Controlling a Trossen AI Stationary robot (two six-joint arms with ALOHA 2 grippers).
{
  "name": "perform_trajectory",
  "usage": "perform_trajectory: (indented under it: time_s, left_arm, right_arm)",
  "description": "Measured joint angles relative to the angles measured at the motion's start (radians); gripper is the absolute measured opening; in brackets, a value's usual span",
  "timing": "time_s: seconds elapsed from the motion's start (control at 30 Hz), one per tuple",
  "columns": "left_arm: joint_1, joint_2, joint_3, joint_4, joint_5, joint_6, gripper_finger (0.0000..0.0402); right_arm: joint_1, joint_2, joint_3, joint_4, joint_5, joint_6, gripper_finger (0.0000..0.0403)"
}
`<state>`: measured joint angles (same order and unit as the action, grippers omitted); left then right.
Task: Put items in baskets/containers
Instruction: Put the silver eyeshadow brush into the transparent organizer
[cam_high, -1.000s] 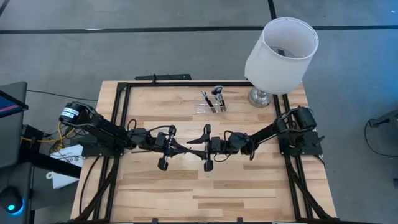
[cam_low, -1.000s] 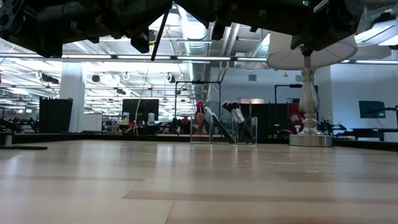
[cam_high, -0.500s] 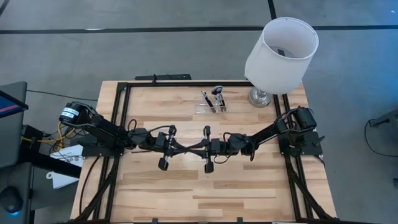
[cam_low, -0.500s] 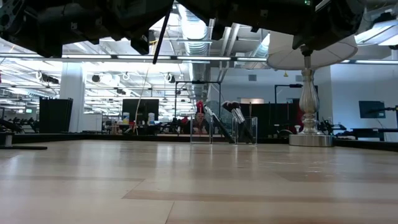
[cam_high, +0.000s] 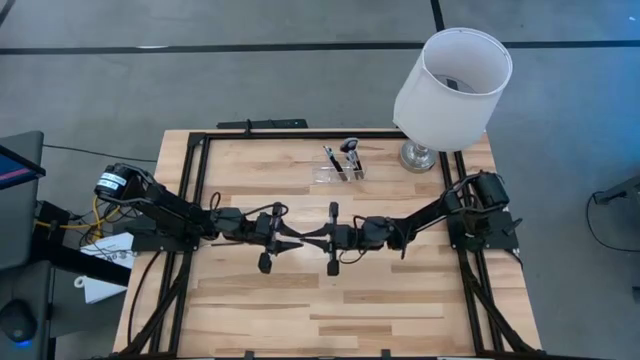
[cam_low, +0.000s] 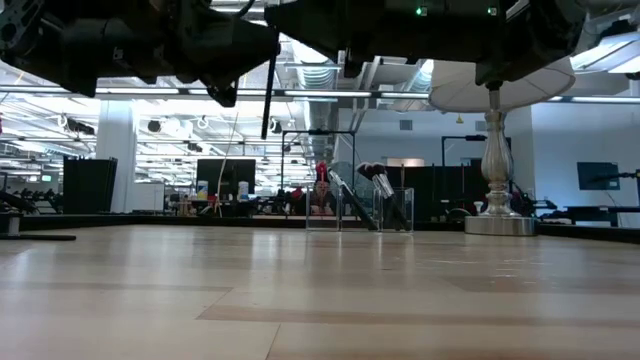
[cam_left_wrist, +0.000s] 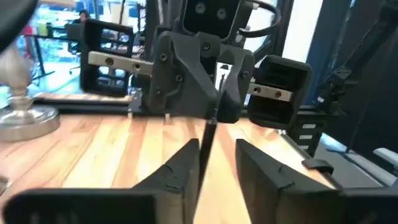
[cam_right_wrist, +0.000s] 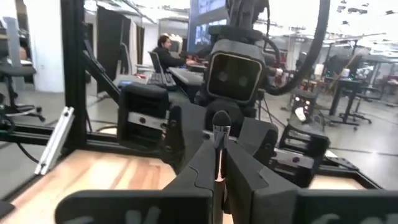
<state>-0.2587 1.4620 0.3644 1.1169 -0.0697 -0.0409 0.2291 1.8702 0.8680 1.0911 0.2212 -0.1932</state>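
Note:
Above the table's middle my two grippers meet fingertip to fingertip. My right gripper (cam_right_wrist: 219, 154) (cam_high: 318, 238) is shut on a slim black makeup brush (cam_low: 268, 98). The brush's dark head and silver ferrule (cam_right_wrist: 221, 124) stick up past the fingers. My left gripper (cam_left_wrist: 216, 144) (cam_high: 293, 240) is open, with the brush's black handle (cam_left_wrist: 204, 152) between its fingers. At the far side, the clear container (cam_high: 338, 172) (cam_low: 360, 208) stands on the table, and a few brushes (cam_high: 349, 150) lean inside it. My right gripper pinches the brush just below its ferrule (cam_right_wrist: 219, 163) between its two fingers. The fingers come level from the table's right and lie across the brush. The brush is clear of the table and nearly upright, handle hanging down. My left gripper: the handle runs close along one finger (cam_left_wrist: 183, 168); I cannot tell whether they touch.
A big white lamp (cam_high: 452, 78) stands at the far right corner on a silver base (cam_high: 418, 155), close to the container's right. A black frame (cam_high: 200, 140) runs around the wooden table. Bare wood (cam_high: 330, 310) lies on the near side of both arms.
My right gripper has shut on the brush from the right, and my left gripper has then opened its fingers. The brush now hangs lower and more upright than a second ago.

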Motion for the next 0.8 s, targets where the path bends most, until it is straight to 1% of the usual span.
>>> perform_trajectory:
  time_s: [0.07,0.17,0.33,0.43,0.53,0.63,0.8]
  left_arm:
    - [0.000,-0.016,-0.017,-0.014,-0.026,-0.001,0.0115]
    - [-0.003,-0.071,-0.069,-0.025,-0.072,-0.001,0.0139]
    - [-0.001,-0.239,-0.179,-0.021,-0.206,-0.004,0.0161]
    - [-0.001,-0.336,-0.251,-0.022,-0.264,-0.028,0.0163]
    - [0.002,-0.400,-0.306,-0.021,-0.286,-0.044,0.0160]
    - [0.003,-0.427,-0.330,-0.020,-0.292,-0.047,0.0155]
    - [0.003,-0.427,-0.334,-0.021,-0.296,-0.047,0.0148]
  right_arm:
    - [-0.002,-0.005,-0.001,-0.025,0.037,-0.013,0.0005]
    - [-0.015,-0.047,-0.005,-0.110,0.102,-0.025,0.0011]
    - [-0.077,-0.149,-0.006,-0.326,0.124,-0.018,0.0010]
    - [-0.157,-0.198,-0.006,-0.389,0.122,-0.012,0.0008]
    - [-0.256,-0.227,-0.006,-0.421,0.100,0.011,0.0011]
    - [-0.360,-0.240,-0.006,-0.440,0.055,0.044,0.0014]
    - [-0.510,-0.236,-0.006,-0.489,0.008,0.097,0.0010]
